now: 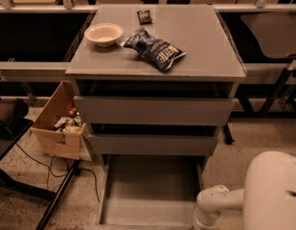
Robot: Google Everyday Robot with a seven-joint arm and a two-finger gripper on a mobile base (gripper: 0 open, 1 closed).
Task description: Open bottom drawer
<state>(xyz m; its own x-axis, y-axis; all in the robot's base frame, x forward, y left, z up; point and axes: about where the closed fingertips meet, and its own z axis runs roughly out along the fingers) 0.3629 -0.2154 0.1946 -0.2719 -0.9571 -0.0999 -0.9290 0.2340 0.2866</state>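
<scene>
The bottom drawer (150, 190) of the grey cabinet is pulled far out toward me, showing its plain shallow grey tray. Its front panel lies at the bottom edge of the view, mostly cut off. The two drawers above, the top (152, 110) and the middle (152, 144), are closed or nearly so. My white arm (219, 207) reaches down at the lower right, next to the drawer's front right corner. The gripper itself is below the frame edge and out of view.
On the cabinet top (195, 56) sit a cream bowl (104, 34), a blue chip bag (154, 49) and a small dark packet (144, 16). An open cardboard box (59, 123) with clutter stands on the floor at the left, by cables and a dark table leg (56, 200).
</scene>
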